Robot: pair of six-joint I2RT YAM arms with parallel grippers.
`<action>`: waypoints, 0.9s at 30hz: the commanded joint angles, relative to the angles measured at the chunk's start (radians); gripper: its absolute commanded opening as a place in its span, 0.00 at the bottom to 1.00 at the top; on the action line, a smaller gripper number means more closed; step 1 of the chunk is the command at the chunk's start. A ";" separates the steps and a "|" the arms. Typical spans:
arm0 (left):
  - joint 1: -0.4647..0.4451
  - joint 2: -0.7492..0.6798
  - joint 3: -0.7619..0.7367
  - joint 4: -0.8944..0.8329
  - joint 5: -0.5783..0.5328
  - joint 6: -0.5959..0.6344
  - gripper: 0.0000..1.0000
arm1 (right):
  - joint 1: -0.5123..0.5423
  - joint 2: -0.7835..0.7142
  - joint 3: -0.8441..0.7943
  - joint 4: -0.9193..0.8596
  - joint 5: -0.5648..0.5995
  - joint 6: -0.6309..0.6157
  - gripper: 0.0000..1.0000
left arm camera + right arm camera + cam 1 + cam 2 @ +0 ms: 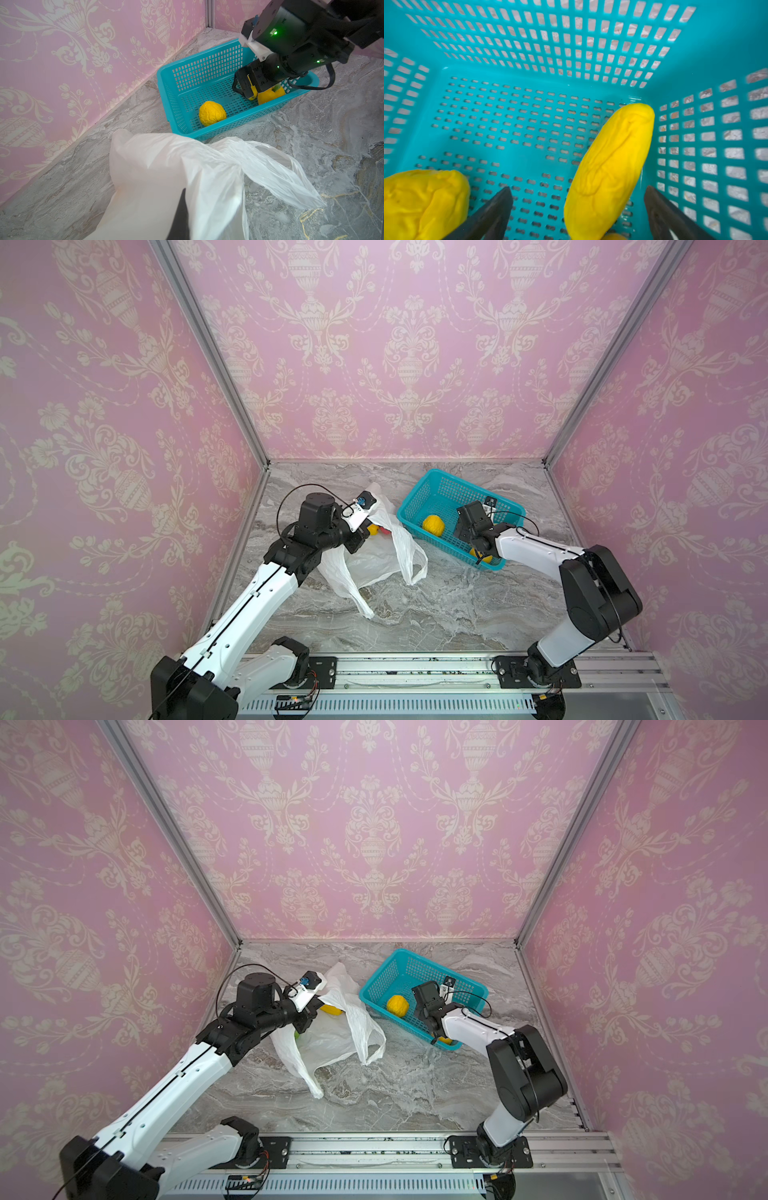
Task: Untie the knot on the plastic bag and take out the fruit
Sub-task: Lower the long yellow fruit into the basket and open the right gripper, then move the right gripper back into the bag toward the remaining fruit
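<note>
STEP: I am releasing a long fruit [610,162] in the basket [695,52] | RIGHT: right gripper [577,188] spread wide, fruit lying free between the fingers | ADVICE: I am judging a straight lift safest, as the wall is crowding one finger | LEFT: left gripper [358,542] clenched on the bag [374,568] mouth | AROUND: round fruit [434,525] nearby; more fruit [372,529] showing in the bag
</note>
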 commanded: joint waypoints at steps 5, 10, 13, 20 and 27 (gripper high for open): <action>-0.006 -0.014 -0.004 -0.016 0.001 0.021 0.00 | 0.072 -0.309 -0.154 0.053 0.110 -0.028 1.00; -0.006 -0.013 -0.004 -0.014 0.007 0.017 0.00 | 0.145 -0.585 -0.297 0.192 0.067 -0.115 1.00; -0.008 -0.013 -0.003 -0.015 0.008 0.017 0.00 | 0.187 -0.732 -0.385 0.276 0.035 -0.170 1.00; -0.010 -0.013 -0.002 -0.017 0.009 0.019 0.00 | 0.268 -0.931 -0.480 0.392 -0.066 -0.266 0.99; -0.012 -0.013 -0.002 -0.018 0.008 0.019 0.00 | 0.452 -0.827 -0.427 0.499 -0.119 -0.429 0.96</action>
